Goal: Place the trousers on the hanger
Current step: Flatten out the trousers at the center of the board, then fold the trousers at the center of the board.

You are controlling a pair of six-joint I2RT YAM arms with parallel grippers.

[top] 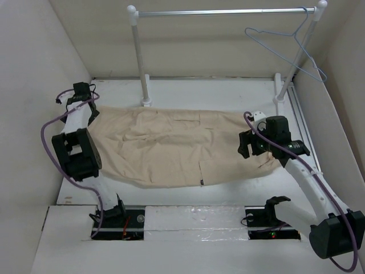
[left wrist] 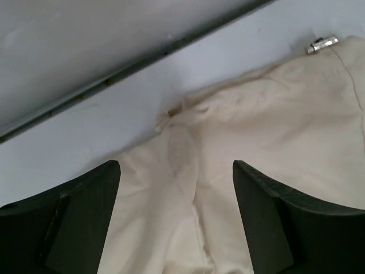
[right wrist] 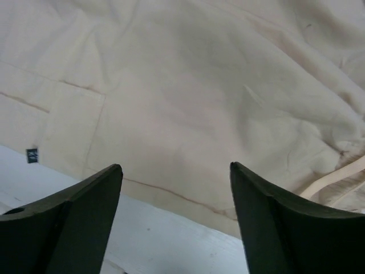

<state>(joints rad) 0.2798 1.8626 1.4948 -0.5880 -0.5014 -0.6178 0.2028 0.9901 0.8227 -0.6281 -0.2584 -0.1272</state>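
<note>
The beige trousers [top: 171,145] lie spread flat across the table, left to right. The pale blue wire hanger [top: 285,45] hangs by its hook from the right end of the rack's silver bar, well above and behind the cloth. My left gripper [top: 90,110] is open and empty just above the trousers' far left corner [left wrist: 188,131]; its jaws [left wrist: 177,171] straddle a fold. My right gripper [top: 245,145] is open and empty over the trousers' right end; its jaws [right wrist: 175,171] stand above the near hem [right wrist: 171,194]. A small dark tag [right wrist: 32,154] sits on the near edge.
The rack has white posts [top: 140,57] and a silver bar [top: 222,11] at the back of the table. White walls close in on the left, back and right. A pale drawstring [right wrist: 336,177] lies at the trousers' right end. A small silver metal piece [left wrist: 322,44] lies at the cloth's edge.
</note>
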